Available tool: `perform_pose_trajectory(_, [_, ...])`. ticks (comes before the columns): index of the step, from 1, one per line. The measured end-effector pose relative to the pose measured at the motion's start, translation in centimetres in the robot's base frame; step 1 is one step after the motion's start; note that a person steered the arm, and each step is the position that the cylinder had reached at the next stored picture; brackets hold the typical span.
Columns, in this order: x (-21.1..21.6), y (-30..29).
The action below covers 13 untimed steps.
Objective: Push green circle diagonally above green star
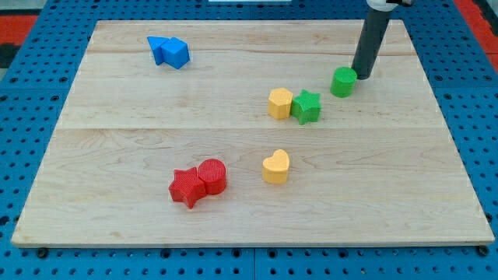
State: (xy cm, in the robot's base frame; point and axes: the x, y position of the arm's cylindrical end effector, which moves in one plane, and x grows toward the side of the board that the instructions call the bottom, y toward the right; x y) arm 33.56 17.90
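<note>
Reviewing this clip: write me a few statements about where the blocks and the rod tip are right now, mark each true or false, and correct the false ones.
1. My tip is just to the view's right of the green circle. True.
2. The green star touches the yellow hexagon. True.
3. The green circle sits to the view's left of the green star. False: it is up and to the right of it.
4. The red star stands apart from the red circle. False: they touch.
5. The yellow heart stands alone. True.
</note>
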Motion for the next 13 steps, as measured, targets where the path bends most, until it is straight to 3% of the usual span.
perform_pose_trajectory(2, [0.1, 1.4])
perform_pose_trajectory(7, [1.3, -5.4])
perform_pose_trajectory(9, [2.2, -3.1])
perform_pose_trajectory(13, [2.2, -8.3])
